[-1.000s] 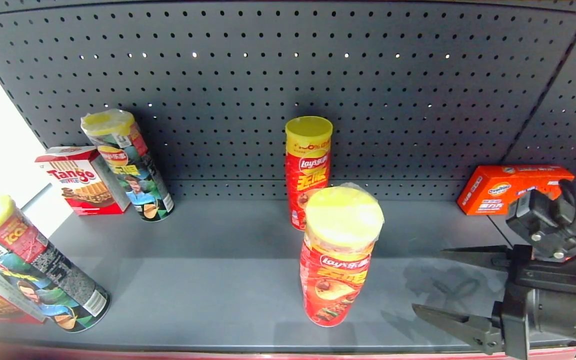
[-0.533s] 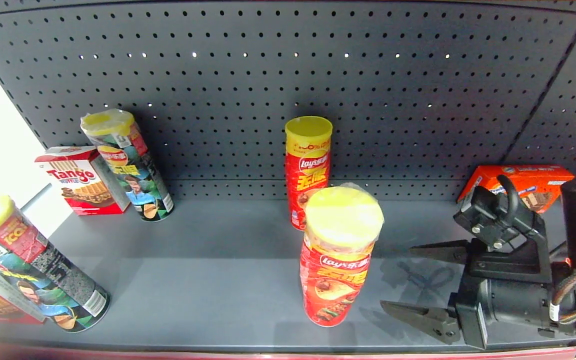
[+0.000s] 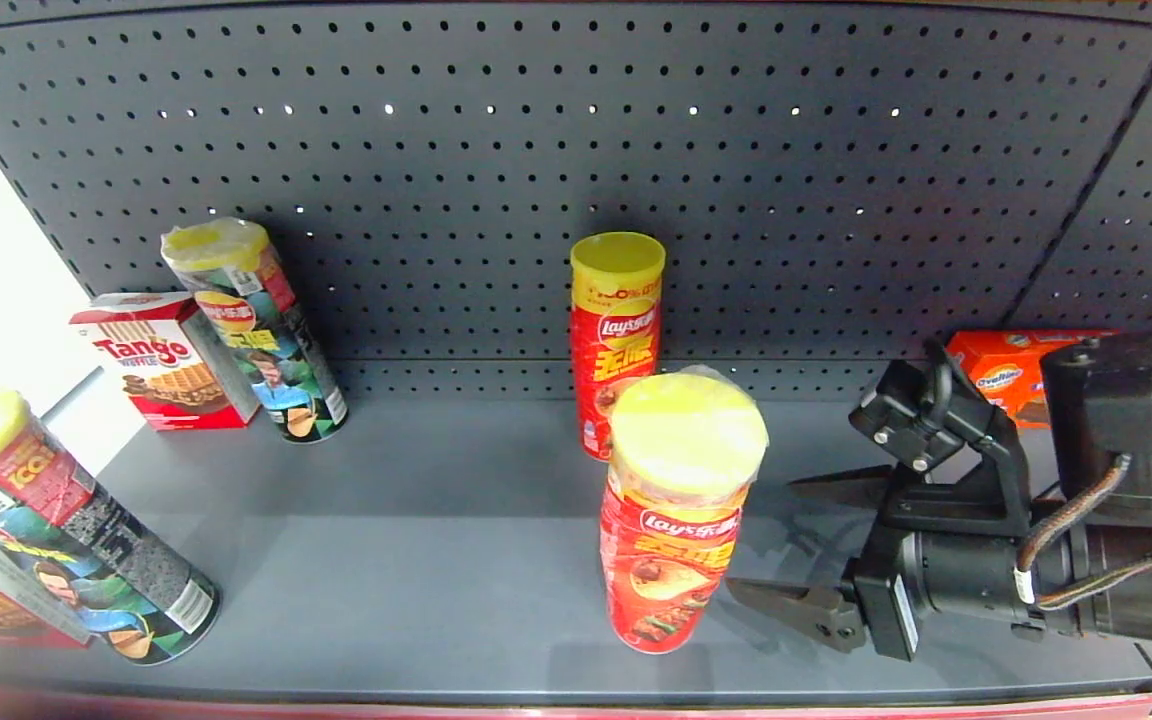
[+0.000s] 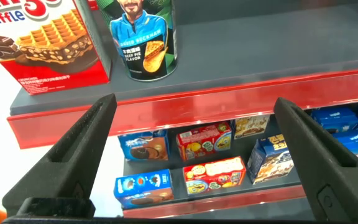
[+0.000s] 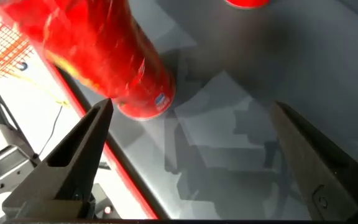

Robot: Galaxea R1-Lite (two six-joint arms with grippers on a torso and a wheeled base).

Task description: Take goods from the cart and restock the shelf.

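Your right gripper (image 3: 766, 540) is spread wide and holds nothing. The red chip can (image 3: 681, 510) stands upright on the shelf (image 3: 416, 540) just ahead of its fingertips, not between them. Your left gripper (image 4: 196, 104) is wide open and empty, with a waffle box (image 4: 48, 50) beyond it.
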